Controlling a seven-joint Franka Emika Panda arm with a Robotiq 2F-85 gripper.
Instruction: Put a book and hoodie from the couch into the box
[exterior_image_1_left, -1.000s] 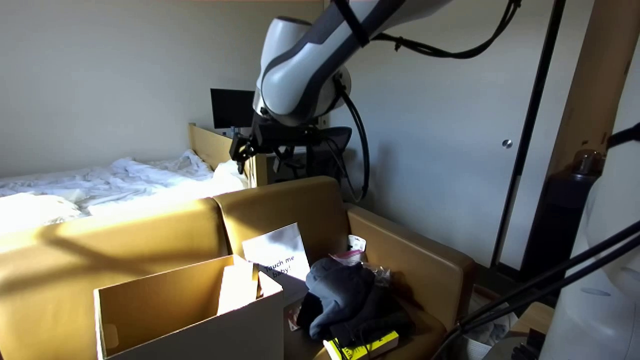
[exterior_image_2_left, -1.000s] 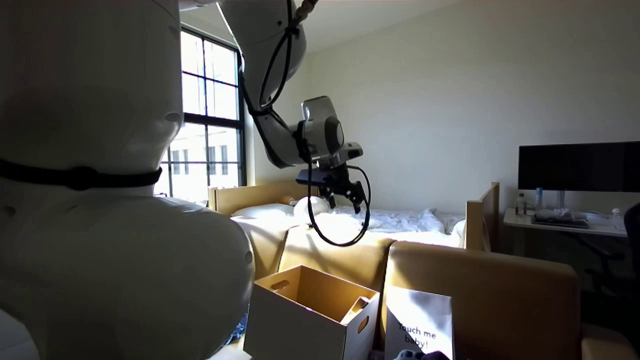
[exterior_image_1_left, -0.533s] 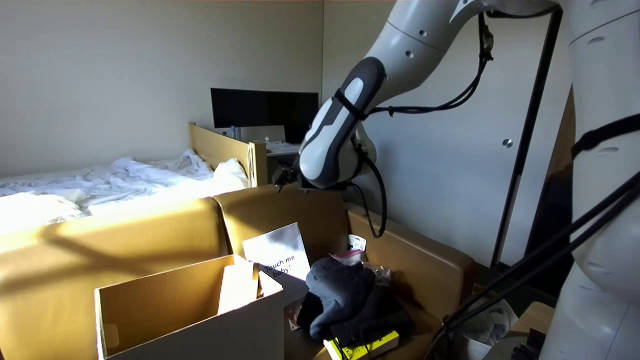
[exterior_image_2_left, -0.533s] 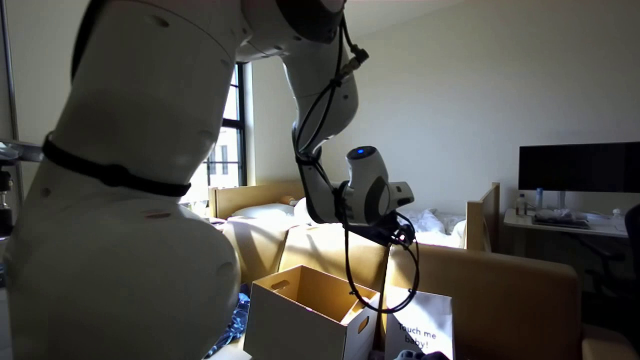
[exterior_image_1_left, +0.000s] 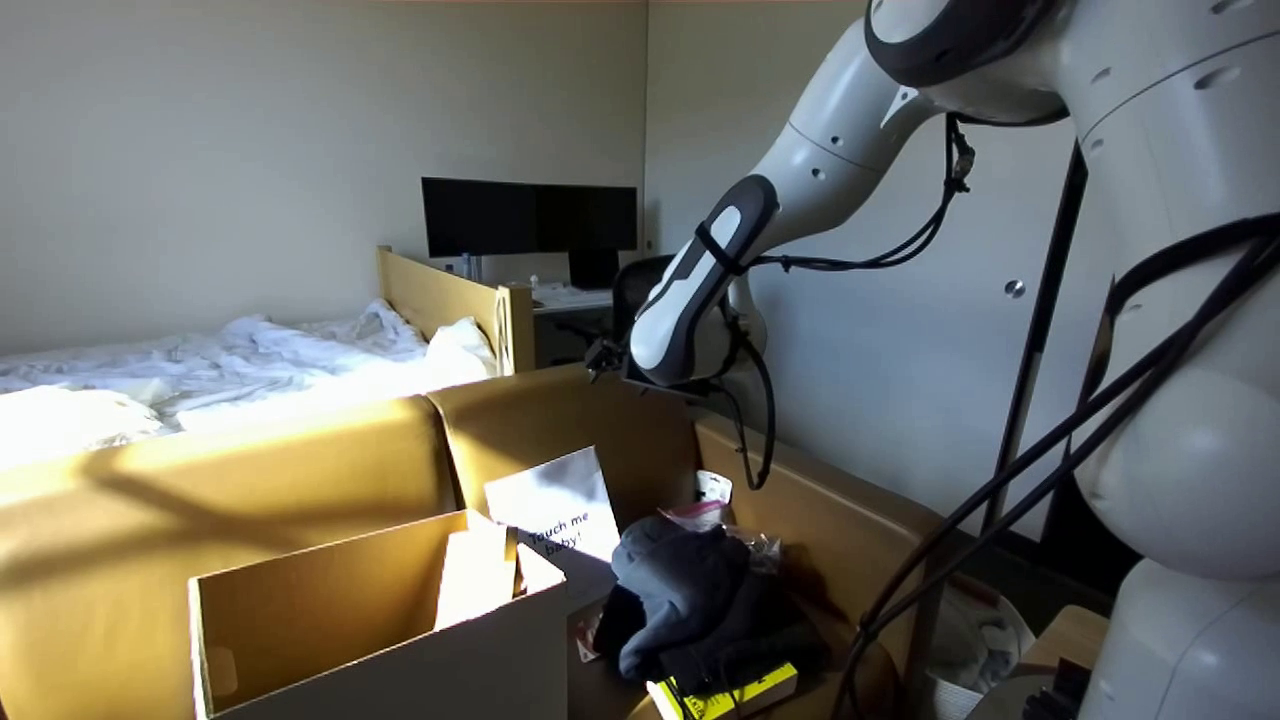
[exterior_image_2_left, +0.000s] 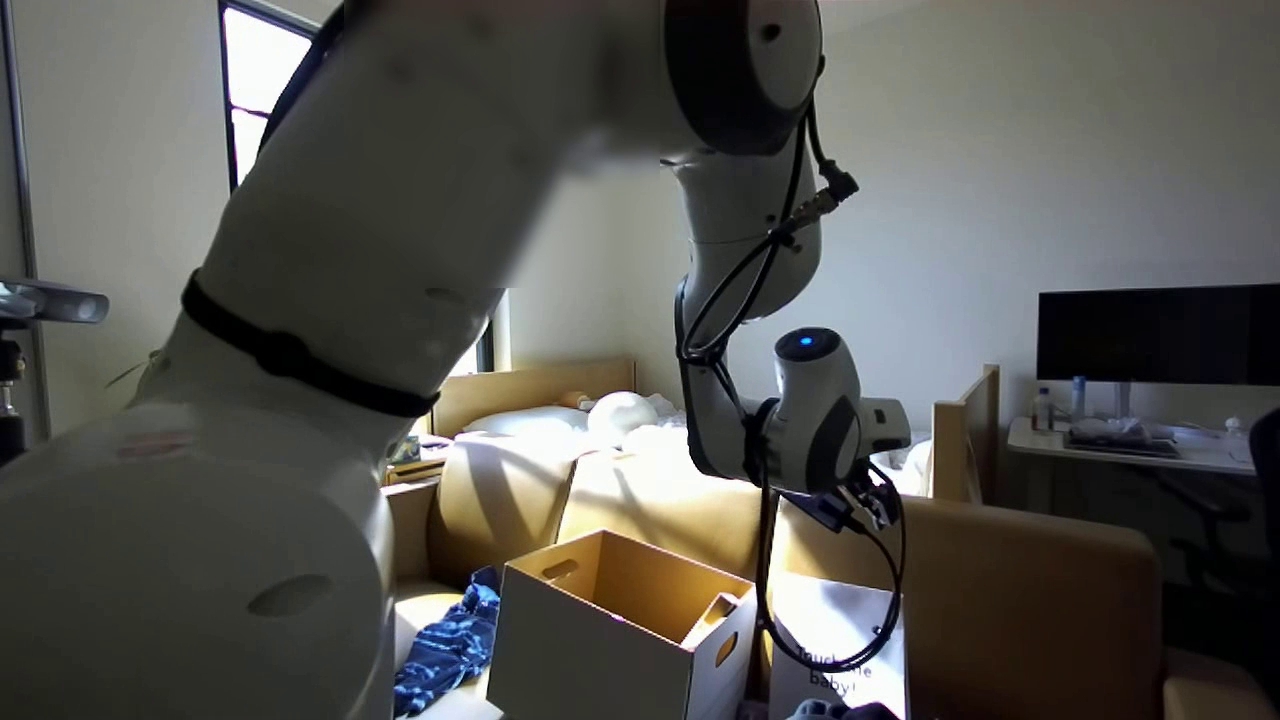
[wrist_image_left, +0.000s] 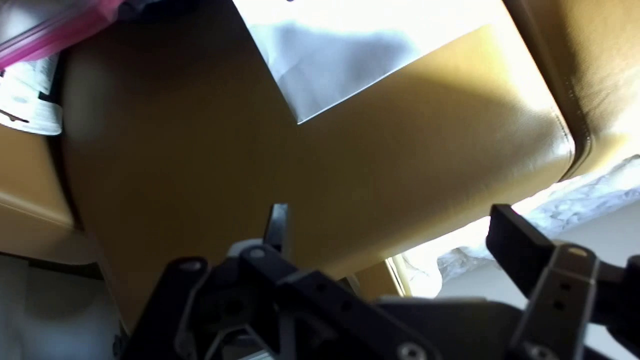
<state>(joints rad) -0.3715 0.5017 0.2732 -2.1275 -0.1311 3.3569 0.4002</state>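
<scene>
Arm lower and farther right than a second ago, jaws parted wide over couch, hoodie unmoved on seat, right of box, yellow book at hoodie's near side

The arm has swung down and sideways, bringing its jaws nearer the white sheet.

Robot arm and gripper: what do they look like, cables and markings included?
The arm is white-grey and rounded, with dark grey panels, black straps, tied black cables and a small blue light. The gripper is black and angular, with two block-tipped fingers.
</scene>
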